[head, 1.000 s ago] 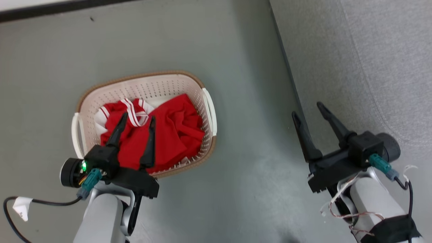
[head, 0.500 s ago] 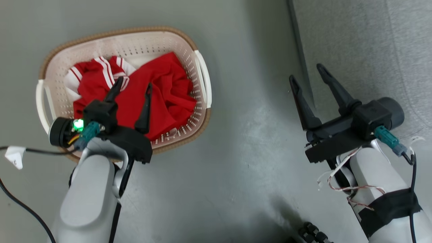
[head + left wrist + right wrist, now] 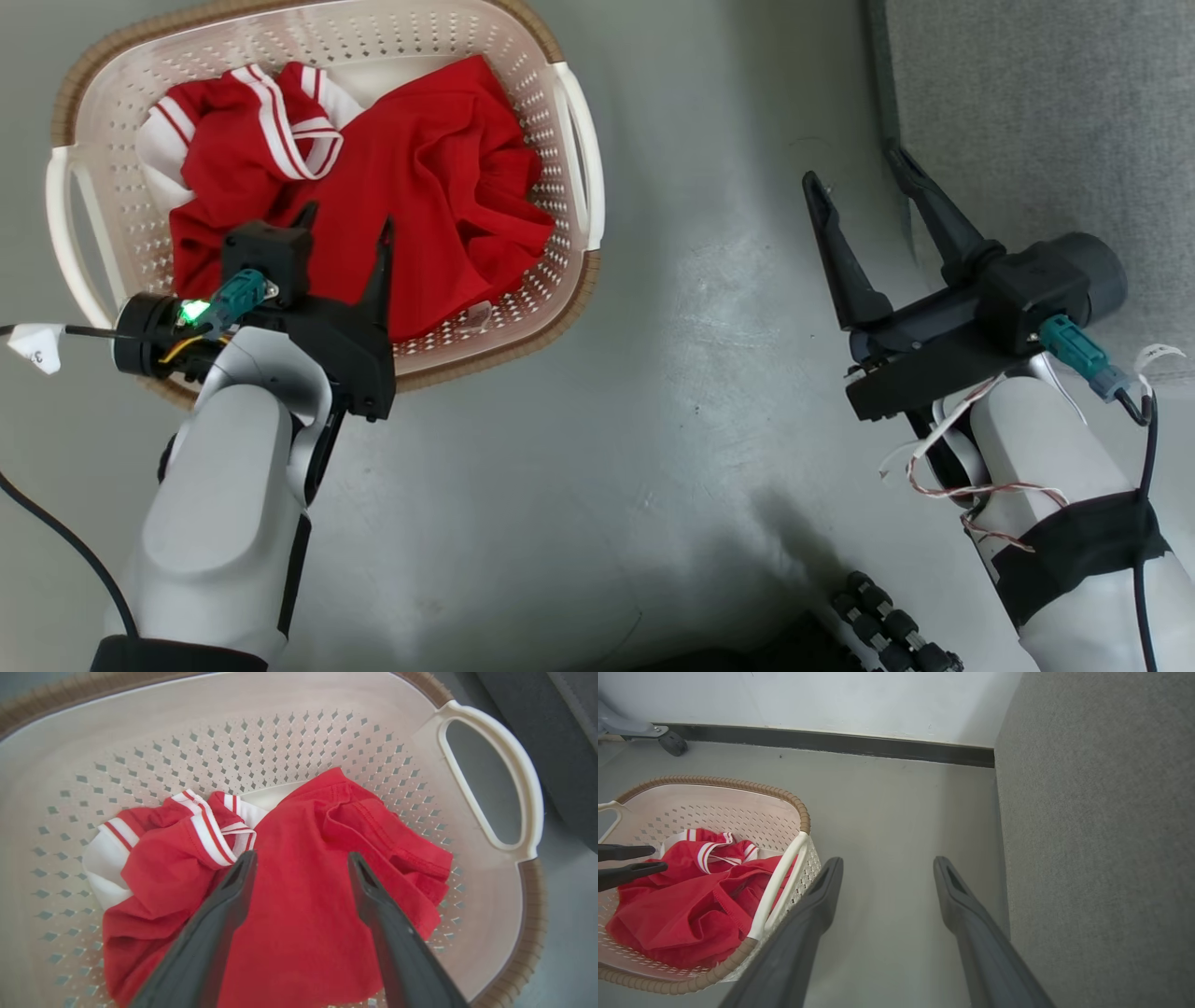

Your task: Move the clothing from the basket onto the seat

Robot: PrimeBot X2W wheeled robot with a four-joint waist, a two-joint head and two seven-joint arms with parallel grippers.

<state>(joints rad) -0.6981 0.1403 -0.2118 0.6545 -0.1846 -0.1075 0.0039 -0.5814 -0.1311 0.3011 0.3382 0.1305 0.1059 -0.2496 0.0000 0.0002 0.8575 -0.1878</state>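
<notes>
The cream basket [image 3: 581,112] stands on the grey floor and holds two red garments: a white-striped one [image 3: 252,112] at its left and a plain red one [image 3: 448,177] at its right. My left gripper [image 3: 345,222] hangs open over the basket's near side, fingers pointing down at the clothing [image 3: 299,886]. In the left wrist view the left gripper [image 3: 301,856] straddles the plain red fabric; whether the tips touch it is unclear. My right gripper [image 3: 853,168] is open and empty over the floor, beside the light-grey seat [image 3: 1046,112].
The seat front [image 3: 1101,835] rises along the right. A wall with a dark baseboard [image 3: 831,744] runs behind the basket, with a caster wheel [image 3: 672,743] at the far left. A black ribbed part [image 3: 887,625] lies at the bottom edge. A tagged cable [image 3: 33,341] trails from my left wrist.
The head camera has tilted, so the basket sits higher and further left in view. My left gripper has dropped lower into the basket toward the red fabric. Both grippers stay open.
</notes>
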